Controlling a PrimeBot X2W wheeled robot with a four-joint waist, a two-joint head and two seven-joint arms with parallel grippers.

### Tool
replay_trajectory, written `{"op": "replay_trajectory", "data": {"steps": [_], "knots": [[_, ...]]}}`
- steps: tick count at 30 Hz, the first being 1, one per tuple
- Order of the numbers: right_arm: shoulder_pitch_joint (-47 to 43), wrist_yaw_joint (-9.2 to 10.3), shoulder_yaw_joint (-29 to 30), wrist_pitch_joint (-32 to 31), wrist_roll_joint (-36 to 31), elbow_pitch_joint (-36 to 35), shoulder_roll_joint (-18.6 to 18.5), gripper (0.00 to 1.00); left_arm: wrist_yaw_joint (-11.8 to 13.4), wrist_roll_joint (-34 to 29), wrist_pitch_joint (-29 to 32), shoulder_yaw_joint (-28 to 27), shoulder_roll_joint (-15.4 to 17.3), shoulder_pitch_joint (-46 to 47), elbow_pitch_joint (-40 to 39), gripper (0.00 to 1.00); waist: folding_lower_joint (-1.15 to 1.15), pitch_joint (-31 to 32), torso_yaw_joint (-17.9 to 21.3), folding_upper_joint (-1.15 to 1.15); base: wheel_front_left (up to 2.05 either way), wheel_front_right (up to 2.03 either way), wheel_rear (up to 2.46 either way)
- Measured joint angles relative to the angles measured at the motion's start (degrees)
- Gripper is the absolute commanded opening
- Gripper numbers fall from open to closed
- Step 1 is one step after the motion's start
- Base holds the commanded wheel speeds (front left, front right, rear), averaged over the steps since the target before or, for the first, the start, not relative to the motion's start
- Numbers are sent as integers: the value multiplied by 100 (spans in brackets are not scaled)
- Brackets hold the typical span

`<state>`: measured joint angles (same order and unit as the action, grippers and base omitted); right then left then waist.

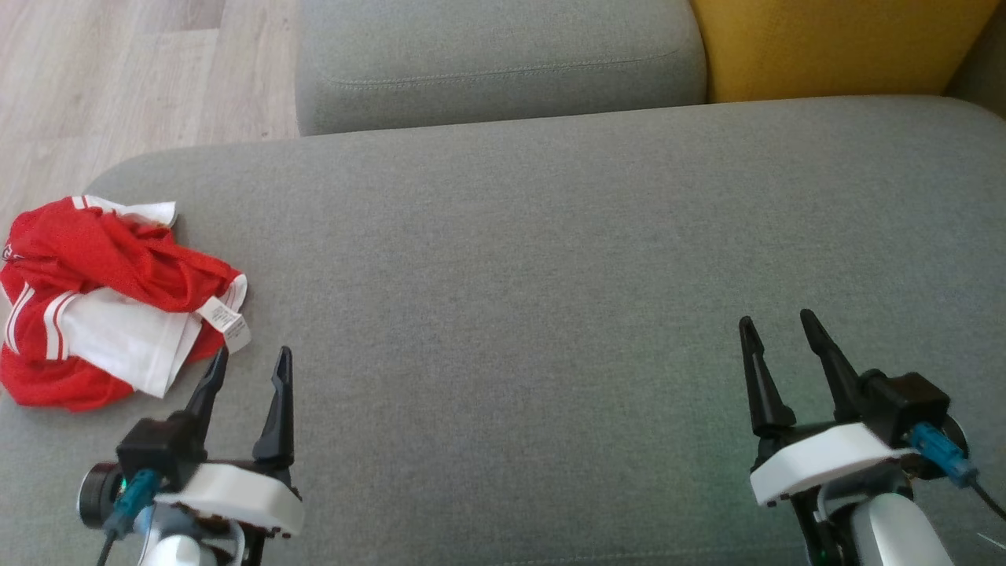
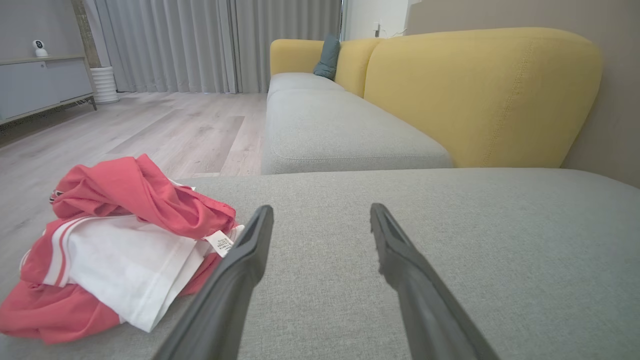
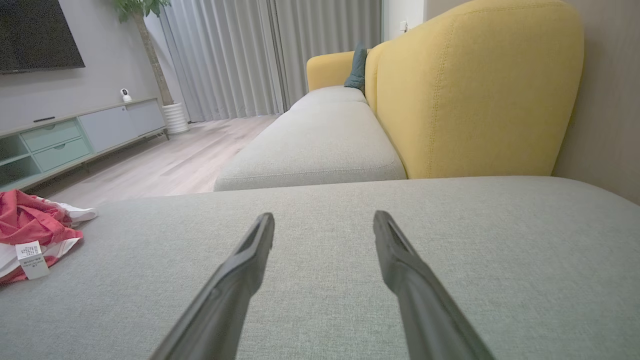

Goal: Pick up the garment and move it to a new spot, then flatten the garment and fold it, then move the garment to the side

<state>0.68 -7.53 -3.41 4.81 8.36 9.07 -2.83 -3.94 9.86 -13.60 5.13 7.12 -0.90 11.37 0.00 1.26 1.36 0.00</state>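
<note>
The red-and-white garment lies crumpled at the left edge of the grey seat cushion, just beside the left gripper, its jaws wide and empty. Its white care label bears print too small to read. The right gripper, likewise spread and empty, sits well apart over bare cushion. The right wrist view adds a television and curtains.

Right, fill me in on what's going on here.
Nothing is being handled yet. A crumpled red and white garment lies at the left edge of the grey sofa cushion. The left end effector is open right beside it, holding nothing, and the right end effector is open over bare cushion far to the right. The pickup has not begun.
</note>
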Motion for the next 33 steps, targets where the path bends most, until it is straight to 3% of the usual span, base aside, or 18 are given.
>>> {"op": "replay_trajectory", "data": {"steps": [6, 23, 33], "knots": [[-4, 0, 19, 25, -229, -20, 4, 100, 0, -326, -68, -7, -14, 1, 52, 100, 0, 7, -14, 0, 0, 0, 0], [-5, 0, 47, 24, -78, -7, 8, 100, -2, -212, -68, -71, -80, 3, 315, 100, 0, -26, -54, 0, 0, 0, 0], [-13, 0, 86, 16, -93, -66, 10, 100, 10, -214, -68, -204, -97, 44, 315, 100, 0, -44, -385, 0, 0, 0, 0]]}}
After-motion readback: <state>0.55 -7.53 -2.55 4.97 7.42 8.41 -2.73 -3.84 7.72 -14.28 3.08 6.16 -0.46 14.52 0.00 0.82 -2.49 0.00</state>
